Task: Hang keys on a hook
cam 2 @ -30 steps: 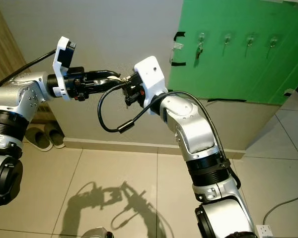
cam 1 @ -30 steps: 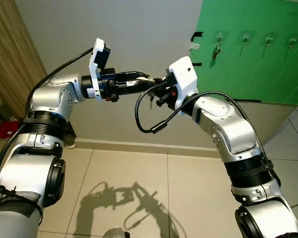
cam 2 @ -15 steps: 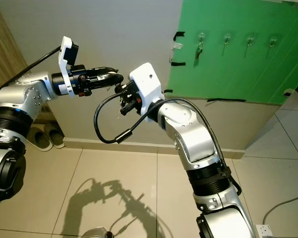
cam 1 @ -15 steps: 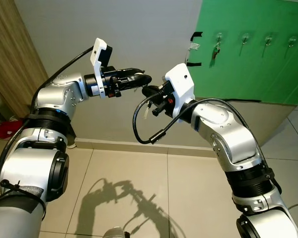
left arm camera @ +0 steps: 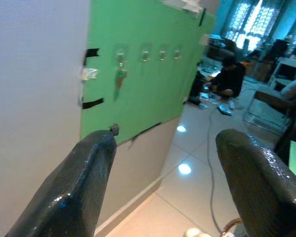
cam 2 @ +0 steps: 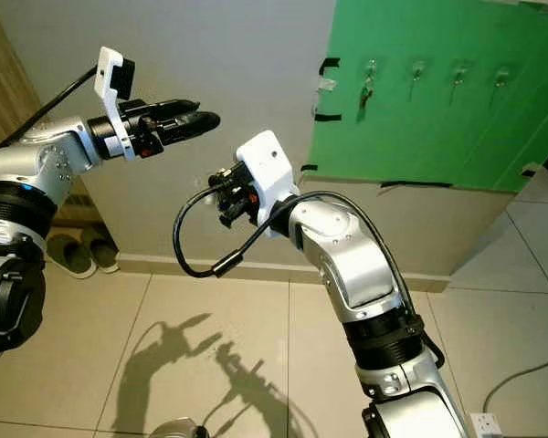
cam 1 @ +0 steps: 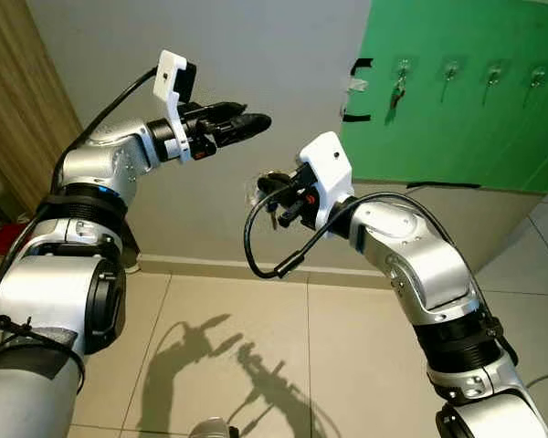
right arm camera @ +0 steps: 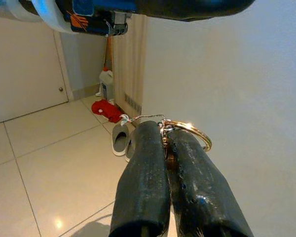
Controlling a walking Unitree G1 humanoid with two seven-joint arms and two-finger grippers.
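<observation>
While the keys [right arm camera: 185,132] are pinched by their ring between the closed fingers of the right gripper [right arm camera: 166,143], the left gripper [cam 1: 242,124] is held open and empty above it. The held keys are not hung yet; the green board [cam 1: 466,100] with its hooks [cam 1: 450,69] is well apart, so carrying and hanging are left.

Head cameras look down at both arms and the green board [cam 1: 457,91]; wrist cameras look along their jaws.

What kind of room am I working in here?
Probably a home entryway or hall: a tiled floor, slippers by the wall, and a green board with a row of hooks, one already holding keys.
</observation>
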